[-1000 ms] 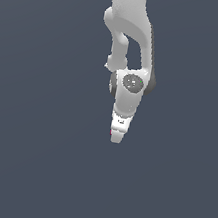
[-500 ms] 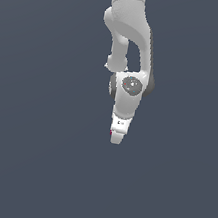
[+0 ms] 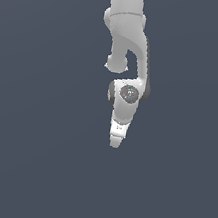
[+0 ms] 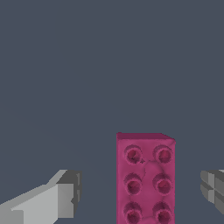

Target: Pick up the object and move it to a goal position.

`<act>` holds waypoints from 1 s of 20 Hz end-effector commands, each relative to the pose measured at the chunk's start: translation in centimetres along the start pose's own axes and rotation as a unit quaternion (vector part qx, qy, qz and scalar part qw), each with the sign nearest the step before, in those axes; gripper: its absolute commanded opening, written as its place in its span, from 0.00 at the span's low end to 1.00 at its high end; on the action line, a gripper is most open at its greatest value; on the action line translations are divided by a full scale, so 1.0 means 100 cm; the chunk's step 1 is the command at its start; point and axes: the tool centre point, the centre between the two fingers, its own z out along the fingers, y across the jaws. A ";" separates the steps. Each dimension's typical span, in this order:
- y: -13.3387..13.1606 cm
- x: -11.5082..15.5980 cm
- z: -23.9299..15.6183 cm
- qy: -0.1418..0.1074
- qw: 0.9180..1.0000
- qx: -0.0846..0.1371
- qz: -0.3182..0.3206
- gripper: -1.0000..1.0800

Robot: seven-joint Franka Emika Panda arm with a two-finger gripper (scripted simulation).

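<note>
In the wrist view the object (image 4: 145, 178) is a magenta-red studded brick lying flat on the grey floor, between my two fingertips and closer to one of them. My gripper (image 4: 140, 197) is open, with one grey finger (image 4: 52, 201) on one side of the brick and the other finger (image 4: 213, 186) on the opposite side, neither touching it. In the exterior view the white arm points straight down and my gripper (image 3: 116, 141) hangs low over the floor; the object is hidden behind it there.
A plain dark grey floor (image 3: 26, 157) fills both views. No other objects, containers or edges show.
The arm has sunk slightly lower and its fingertips sit a little further down than one second ago. Nothing has been taken hold of.
</note>
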 end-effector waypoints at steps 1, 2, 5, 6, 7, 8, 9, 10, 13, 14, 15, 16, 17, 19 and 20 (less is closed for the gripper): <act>0.001 0.000 0.002 0.000 1.000 -0.001 0.000 0.96; 0.001 0.000 0.002 0.000 1.000 -0.001 0.000 0.00; 0.001 0.000 0.002 0.000 1.000 -0.001 0.000 0.00; 0.001 0.000 0.002 0.000 1.000 -0.001 0.000 0.00; 0.001 0.000 0.002 0.000 1.000 -0.001 0.000 0.00; 0.001 0.000 0.002 0.000 1.000 -0.001 0.000 0.00; 0.001 0.000 0.002 0.000 1.000 -0.001 0.000 0.00; 0.001 0.000 0.002 0.000 1.000 -0.001 0.000 0.00; 0.001 0.000 0.002 0.000 1.000 -0.001 0.000 0.00; 0.001 -0.001 0.001 0.000 1.000 -0.001 0.000 0.00; 0.002 -0.001 -0.001 0.000 1.000 -0.001 0.000 0.00; 0.002 -0.002 -0.003 0.000 1.000 -0.001 0.000 0.00; 0.003 -0.004 -0.006 0.000 1.000 -0.001 0.000 0.00; 0.005 -0.007 -0.014 0.000 1.000 -0.001 0.000 0.00; 0.006 -0.009 -0.019 0.000 1.000 -0.001 0.000 0.00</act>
